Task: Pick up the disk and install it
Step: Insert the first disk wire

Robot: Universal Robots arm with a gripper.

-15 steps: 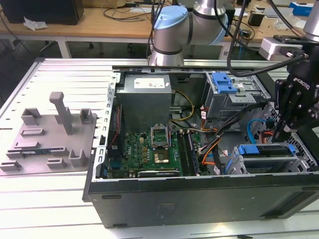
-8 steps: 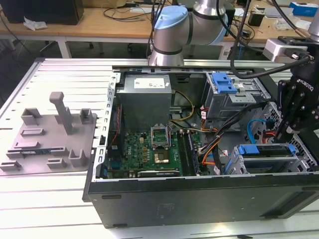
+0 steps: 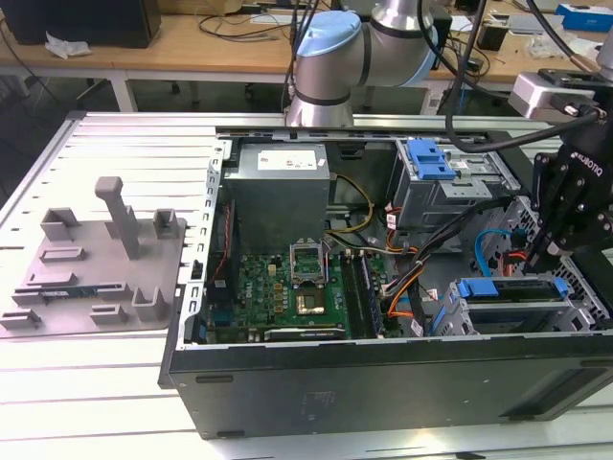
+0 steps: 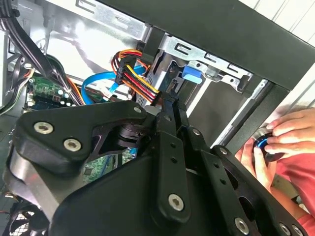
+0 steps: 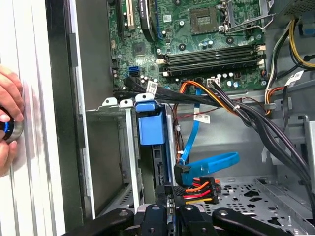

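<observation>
Exterior view, matte black claw (image 3: 547, 253) near blue-framed disk (image 3: 498, 287), perforated steel cage (image 3: 578, 309)

No legible text or labels except ROBOTIQ on the gripper.

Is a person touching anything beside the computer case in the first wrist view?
Yes, a person's fingers hold a small round object on the white surface outside the case wall.
</observation>
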